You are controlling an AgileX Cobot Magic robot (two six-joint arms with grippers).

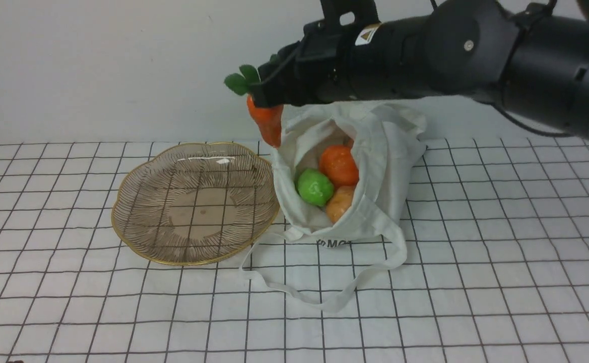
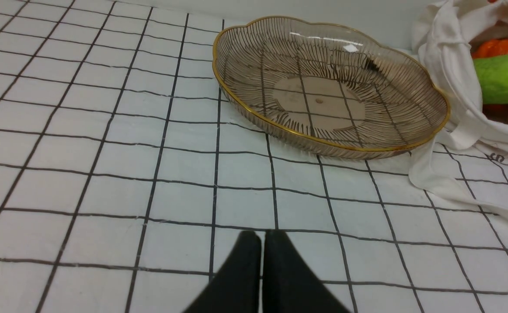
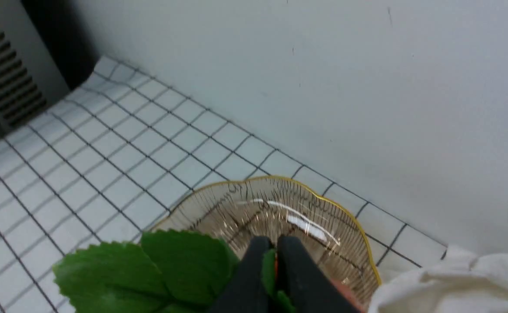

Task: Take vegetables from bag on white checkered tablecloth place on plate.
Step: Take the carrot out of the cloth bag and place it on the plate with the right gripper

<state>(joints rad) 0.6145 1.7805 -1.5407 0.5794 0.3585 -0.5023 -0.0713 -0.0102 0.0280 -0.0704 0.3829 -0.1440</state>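
Note:
My right gripper (image 1: 264,98) is shut on the carrot (image 1: 266,123) at its green leafy top (image 3: 149,269) and holds it in the air between the plate and the bag. The orange root hangs down. The brownish glass plate (image 1: 138,237) with a gold rim lies empty on the white checkered tablecloth (image 1: 501,252). The white bag (image 1: 385,171) lies open beside it, holding a green vegetable (image 1: 314,186) and orange ones (image 1: 338,165). My left gripper (image 2: 262,243) is shut and empty, low over the cloth, short of the plate (image 2: 436,126).
The bag's long strap (image 1: 324,297) lies looped on the cloth in front of the bag. A pale wall stands close behind the plate and the bag. A dark vented unit (image 3: 6,78) stands at the cloth's far corner.

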